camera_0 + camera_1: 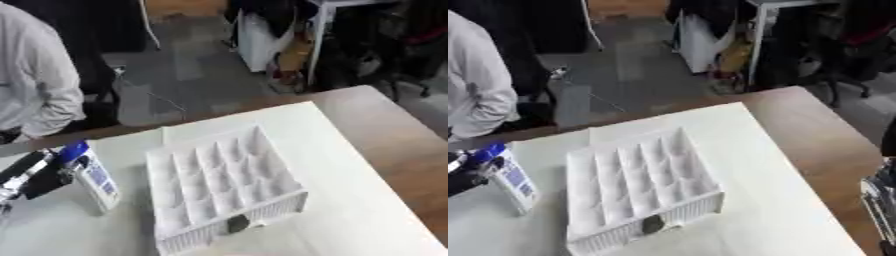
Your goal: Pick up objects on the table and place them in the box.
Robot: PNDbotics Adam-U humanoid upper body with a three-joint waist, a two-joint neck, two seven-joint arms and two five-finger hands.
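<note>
- Left eye view: white box (223, 187) sits mid-table, skewed, w/ a grid of small open compartments; all look empty.
- A dark round spot (237, 223) shows on the box's near wall, low & centred; can't tell what it is.
- The box rests on a white sheet (350, 200) covering most of the brown table (411, 150); bare wood shows along the right side & far edge.
- A white bottle (94, 177) w/ blue cap & blue label stands left of the box, tilted a bit, apart from the box wall.
- Left hand (35, 175), black w/ silver parts, comes in from the left edge & is wrapped round the bottle near the cap end; fingers look curled on it, though exact finger spread can't be told.
- Bottle base is at or just above the sheet; can't tell if it touches.
- A person in a white sleeve (35, 80) stands at the far left edge, not touching anything on the table.
- Right eye view: same scene, shifted left. Box, dark spot & bottle keep the same layout: bottle left of box, outside it.
- Left hand shows only partly at the left edge, against the bottle's upper part.
- Right hand (882, 200) shows as a dark & silver sliver at the right edge, beside the table's right side, well apart from the box; can't tell its finger state.
- Bkgd: grey floor, dark furniture & clutter beyond the table.
</note>
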